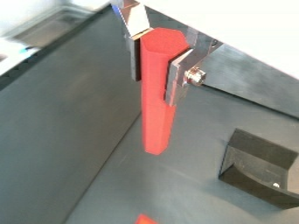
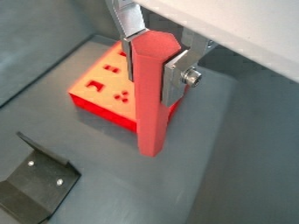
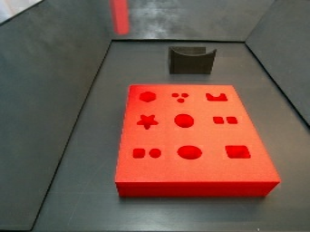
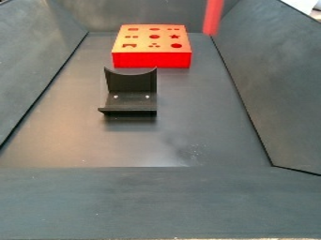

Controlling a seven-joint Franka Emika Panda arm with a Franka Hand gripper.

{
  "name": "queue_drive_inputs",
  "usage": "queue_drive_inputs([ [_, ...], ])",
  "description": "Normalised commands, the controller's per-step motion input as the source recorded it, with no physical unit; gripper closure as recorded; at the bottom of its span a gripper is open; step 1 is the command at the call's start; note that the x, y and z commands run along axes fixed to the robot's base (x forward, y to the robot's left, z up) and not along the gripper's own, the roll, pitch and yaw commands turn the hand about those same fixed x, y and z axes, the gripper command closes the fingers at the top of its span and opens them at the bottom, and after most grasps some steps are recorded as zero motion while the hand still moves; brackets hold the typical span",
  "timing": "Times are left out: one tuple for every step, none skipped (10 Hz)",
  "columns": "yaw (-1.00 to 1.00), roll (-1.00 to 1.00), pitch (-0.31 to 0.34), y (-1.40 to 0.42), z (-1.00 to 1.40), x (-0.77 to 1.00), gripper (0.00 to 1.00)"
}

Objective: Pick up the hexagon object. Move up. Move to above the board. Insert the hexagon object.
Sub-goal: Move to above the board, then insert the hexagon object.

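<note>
We are seeing the hexagon object (image 1: 156,92) hanging upright in the air, a long red-pink peg with flat faces, its upper part sitting between the gripper (image 1: 156,59) fingers and its lower end dangling free above the dark floor (image 1: 70,131). In both wrist views the silver finger (image 2: 177,77) plates are pressing against opposite sides of the peg, so we are reading the gripper as clenched on the hexagon object and carrying it clear of every surface.

In a side view only a blurred red strip of the peg (image 3: 121,14) is showing at the 12 o'clock edge of the picture, well above and behind the board (image 3: 194,136). In a side view the peg (image 4: 213,14) is again cropped by the upper edge, toward 1 o'clock from the board (image 4: 153,45).

We are finding the board lying flat on the floor, bright red, its shaped cutouts facing up. In a wrist view the board (image 2: 107,83) is lying beyond the peg, partly hidden behind it; the peg's lower end is not touching it.

The fixture (image 4: 129,91), a dark L-shaped bracket, is standing on the floor near the board, apart from it. In a wrist view the fixture (image 1: 260,166) is sitting well to the side of the peg's tip.
</note>
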Motion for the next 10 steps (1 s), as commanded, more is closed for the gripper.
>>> queue_drive_inputs([
  [0.97, 0.09, 0.285, -1.00, 0.39, 0.44, 1.00],
  [0.71, 0.05, 0.241, -1.00, 0.38, 0.45, 1.00],
  [0.39, 0.06, 0.181, -1.00, 0.39, 0.45, 1.00],
  [0.22, 0.04, 0.149, -1.00, 0.39, 0.47, 1.00],
  [0.12, 0.03, 0.126, -1.00, 0.39, 0.49, 1.00],
  [0.07, 0.03, 0.122, -0.88, 0.35, 0.44, 1.00],
  [0.02, 0.04, 0.124, -0.49, 0.20, 0.29, 1.00],
  [0.02, 0.04, 0.100, -0.29, 0.12, 0.20, 1.00],
  [-0.12, 0.10, -0.024, 0.74, -1.00, -0.32, 1.00],
  [0.00, 0.03, -0.021, 0.87, -1.00, -0.07, 1.00],
])
